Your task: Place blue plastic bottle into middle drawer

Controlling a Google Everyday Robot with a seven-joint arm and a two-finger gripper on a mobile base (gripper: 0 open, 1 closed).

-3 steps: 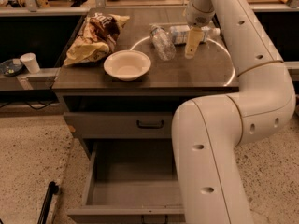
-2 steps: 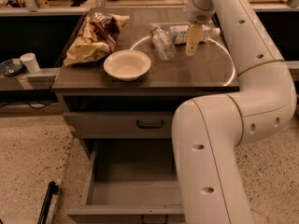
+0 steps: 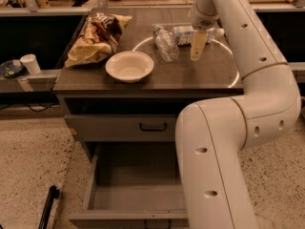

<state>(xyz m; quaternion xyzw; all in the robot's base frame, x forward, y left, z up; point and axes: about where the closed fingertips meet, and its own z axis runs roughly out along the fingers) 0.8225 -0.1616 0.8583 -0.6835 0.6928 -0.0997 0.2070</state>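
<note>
The blue plastic bottle (image 3: 182,34) lies on its side at the back right of the cabinet top, white cap pointing right. My gripper (image 3: 198,46) hangs just in front of it, pointing down over its right half and close above the top; the arm hides part of the bottle. The middle drawer (image 3: 138,199) stands pulled open below, with grey walls and a bare grey floor. My arm's lower links cover its right side.
A smaller clear ribbed bottle (image 3: 165,43) lies left of the blue one. A white bowl (image 3: 129,66) and a crumpled chip bag (image 3: 97,37) sit on the left of the top. A shut drawer front with a black handle (image 3: 152,127) is above the open drawer. A paper cup (image 3: 31,63) stands far left.
</note>
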